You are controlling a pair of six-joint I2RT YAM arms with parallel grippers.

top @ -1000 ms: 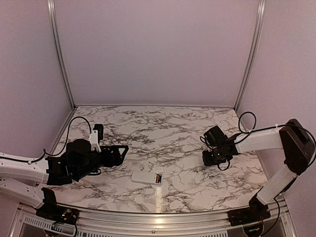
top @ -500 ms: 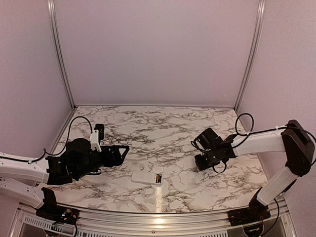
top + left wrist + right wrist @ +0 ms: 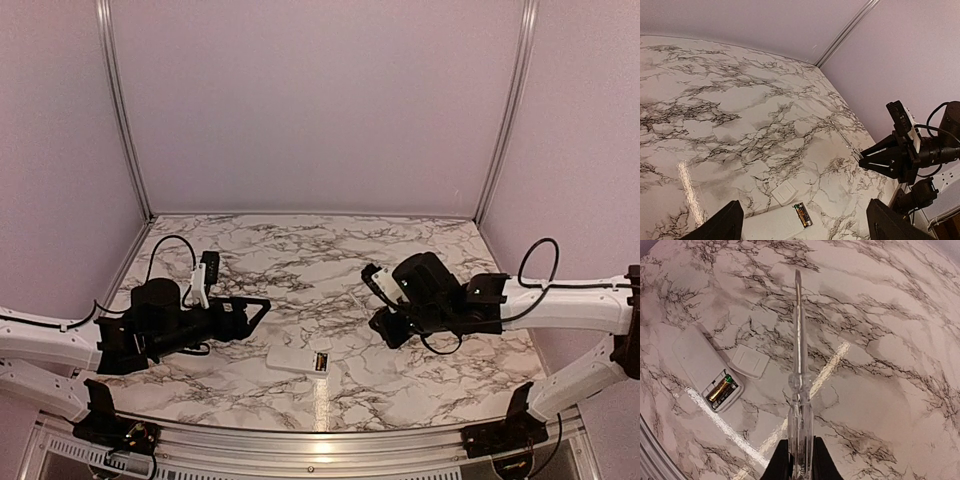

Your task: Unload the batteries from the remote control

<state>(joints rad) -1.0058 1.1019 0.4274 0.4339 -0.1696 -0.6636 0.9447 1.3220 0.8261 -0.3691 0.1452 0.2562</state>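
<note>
**Top and wrist views, battery unloading.** The remote control (image 3: 298, 360) lies flat, back upward, on the marble counter (image 3: 300, 250) near its front edge, between your two arms and nearer the left one. Its battery bay, at the end facing the right arm, stands uncovered. The batteries (image 3: 722, 388) sit side by side inside it, one gold-orange with a green end, the other dark. The detached white back panel (image 3: 748, 360) lies on the counter just beside the bay, on its far side. Your left end effector (image 3: 255, 312) is held high to the left of the remote, its fingers (image 3: 725, 225) wide apart with nothing between them. Your right end effector (image 3: 795, 455) is clamped on a thin pale stick (image 3: 799, 355) with a flat tip. The stick points out over bare counter, to the right of the remote and apart from it; whether the tip touches the surface cannot be told
</note>
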